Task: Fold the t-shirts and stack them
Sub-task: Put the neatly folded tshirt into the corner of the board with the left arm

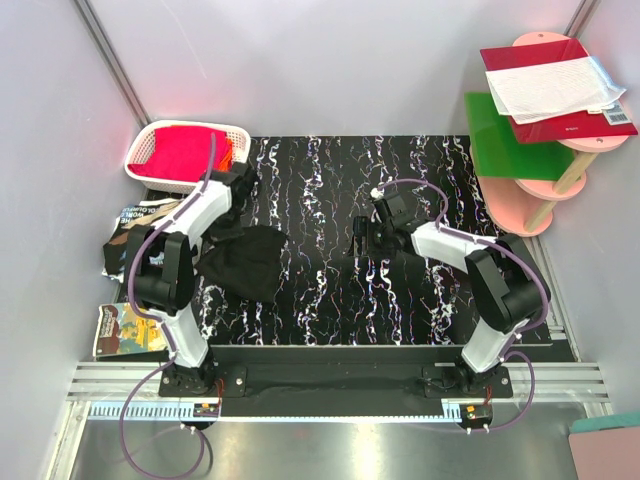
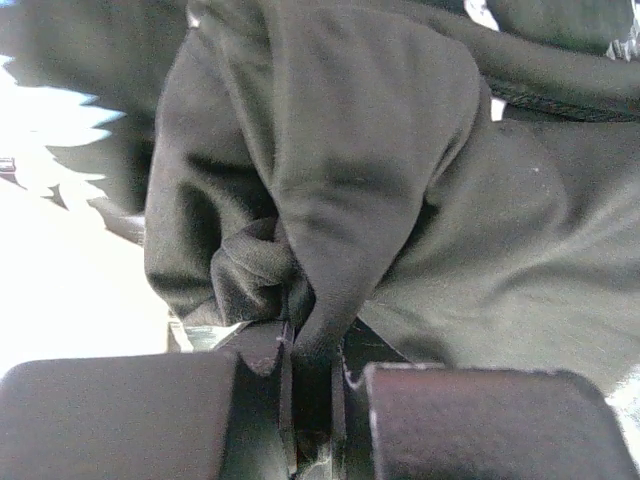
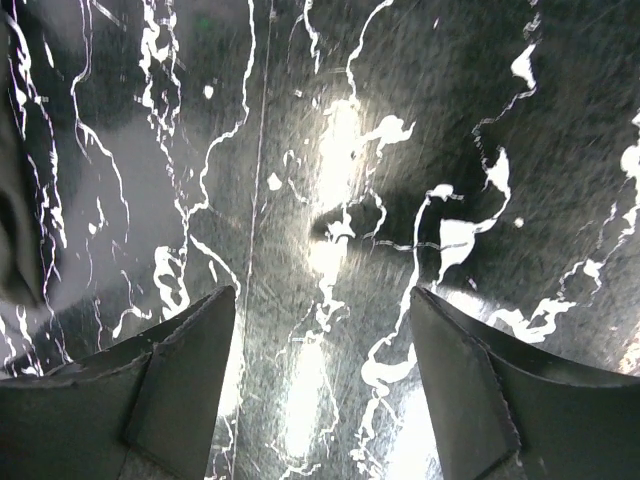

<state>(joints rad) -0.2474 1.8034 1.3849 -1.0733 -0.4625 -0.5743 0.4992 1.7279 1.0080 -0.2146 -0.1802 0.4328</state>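
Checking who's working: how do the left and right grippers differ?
The left gripper is shut on a bunched black t-shirt; the right gripper is open and holds nothing. The left is at the left of the mat, the right over its bare middle. Both are dark two-finger grippers.

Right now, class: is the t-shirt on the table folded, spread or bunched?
Bunched: the t-shirt lies in a crumpled heap, cloth pinched in the left hand.
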